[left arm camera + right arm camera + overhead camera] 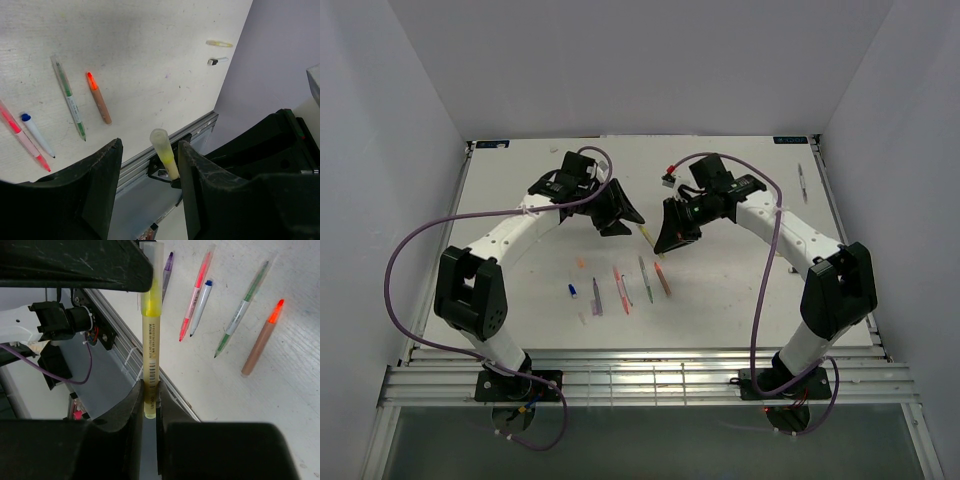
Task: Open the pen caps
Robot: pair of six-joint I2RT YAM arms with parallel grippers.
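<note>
Above the middle of the table, clenched in the right gripper — a yellow pen, cap on. Either side of that cap, the left gripper — partly open, gripping nothing.

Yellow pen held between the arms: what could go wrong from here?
The right pincer clamps the yellow pen only near its tail, so it may pivot or slip when pulled. The left pincer stands open around the cap, which sits slightly off-centre; closing could knock the pen askew.
</note>
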